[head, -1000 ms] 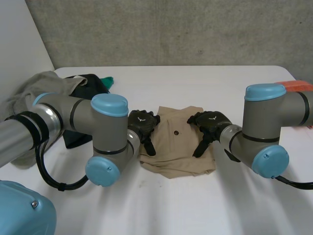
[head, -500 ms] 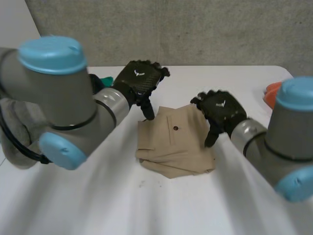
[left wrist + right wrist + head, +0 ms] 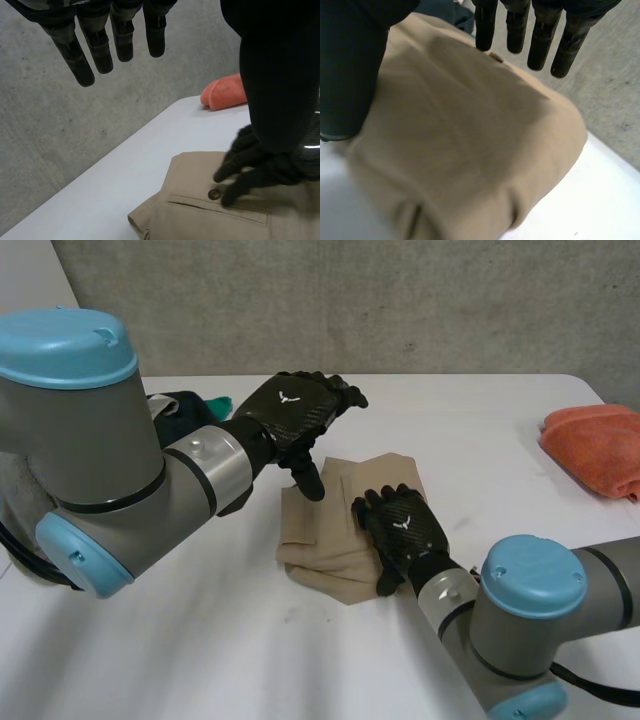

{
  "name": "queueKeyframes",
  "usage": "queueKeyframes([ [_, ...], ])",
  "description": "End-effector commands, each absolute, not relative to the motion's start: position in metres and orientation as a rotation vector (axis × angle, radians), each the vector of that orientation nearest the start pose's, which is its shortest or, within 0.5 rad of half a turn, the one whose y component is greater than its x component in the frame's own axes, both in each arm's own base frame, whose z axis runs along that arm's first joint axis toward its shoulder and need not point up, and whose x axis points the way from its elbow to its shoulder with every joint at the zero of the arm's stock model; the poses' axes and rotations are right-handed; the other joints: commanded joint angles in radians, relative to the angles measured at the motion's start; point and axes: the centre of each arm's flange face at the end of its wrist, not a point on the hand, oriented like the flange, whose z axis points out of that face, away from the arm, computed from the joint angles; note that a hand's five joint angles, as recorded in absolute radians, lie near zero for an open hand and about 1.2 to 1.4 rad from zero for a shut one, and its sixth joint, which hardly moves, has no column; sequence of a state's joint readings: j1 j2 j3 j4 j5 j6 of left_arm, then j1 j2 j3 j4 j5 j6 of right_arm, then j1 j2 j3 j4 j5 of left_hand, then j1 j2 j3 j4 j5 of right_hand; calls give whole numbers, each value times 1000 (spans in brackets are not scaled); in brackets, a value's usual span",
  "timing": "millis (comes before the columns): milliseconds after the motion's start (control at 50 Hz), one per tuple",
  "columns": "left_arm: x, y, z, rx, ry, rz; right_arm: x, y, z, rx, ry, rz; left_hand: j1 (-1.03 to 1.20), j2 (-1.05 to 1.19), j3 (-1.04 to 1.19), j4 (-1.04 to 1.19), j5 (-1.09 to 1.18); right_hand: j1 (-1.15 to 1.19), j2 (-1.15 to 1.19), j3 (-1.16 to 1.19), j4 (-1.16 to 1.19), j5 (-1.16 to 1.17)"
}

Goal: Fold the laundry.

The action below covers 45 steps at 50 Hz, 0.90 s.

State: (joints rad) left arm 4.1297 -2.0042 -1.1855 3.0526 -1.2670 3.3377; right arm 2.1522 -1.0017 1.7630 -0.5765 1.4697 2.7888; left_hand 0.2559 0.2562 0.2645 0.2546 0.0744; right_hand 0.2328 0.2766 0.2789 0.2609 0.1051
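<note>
Item under work: folded tan trousers (image 3: 320,540), lying flat on the white table (image 3: 480,430).

Markings:
- On the trousers: one dark button (image 3: 215,194) just above a stitched pocket slit (image 3: 220,210). Button too small to read.
- On the back of each hand: a small white winged emblem, without legible letters.

Left hand (image 3: 295,415):
- Held in the air over the far left edge of the trousers, apart from the cloth.
- Fingers (image 3: 100,47) straight and spread, thumb pointing down toward the trousers.
- Holding nothing.

Right hand (image 3: 400,530):
- Laid over the right half of the trousers, palm down.
- Fingers (image 3: 540,35) straight and slightly apart, with their tips at the button.
- Nothing gripped or pinched.

Edges of the trousers:
- Far edge notched in the middle.
- Near edge thick, with layers showing in a rounded bulge.
- Left edge stepped, with a lower layer sticking out.

Open room:
- Bare table on the near side and the far side of the trousers.
- Folded orange cloth (image 3: 595,445) well off to the right of the trousers, near the table edge.
- Dark and green clothing (image 3: 195,405) well off to the far left of the trousers.
</note>
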Motion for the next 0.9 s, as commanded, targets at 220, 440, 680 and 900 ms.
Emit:
queueKeyframes([
  [220,-349,-212,281,1575,2400,-2351,335,-254,108,-1094,1906,-1952,22,22,14,24,29,278,234,232,249,231],
  [440,-347,-208,285,1582,2392,-2364,345,-270,109,-1084,1873,-1989,22,22,14,24,29,445,401,399,417,398],
  [680,-345,-203,287,1595,2391,-2362,352,-296,116,-1046,1833,-2059,16,16,8,18,23,1163,1120,1117,1135,1117],
  [900,-338,-197,305,1573,2329,-2434,312,-372,174,-909,1739,-2298,10,10,2,12,17,1163,1120,1117,1135,1117],
])
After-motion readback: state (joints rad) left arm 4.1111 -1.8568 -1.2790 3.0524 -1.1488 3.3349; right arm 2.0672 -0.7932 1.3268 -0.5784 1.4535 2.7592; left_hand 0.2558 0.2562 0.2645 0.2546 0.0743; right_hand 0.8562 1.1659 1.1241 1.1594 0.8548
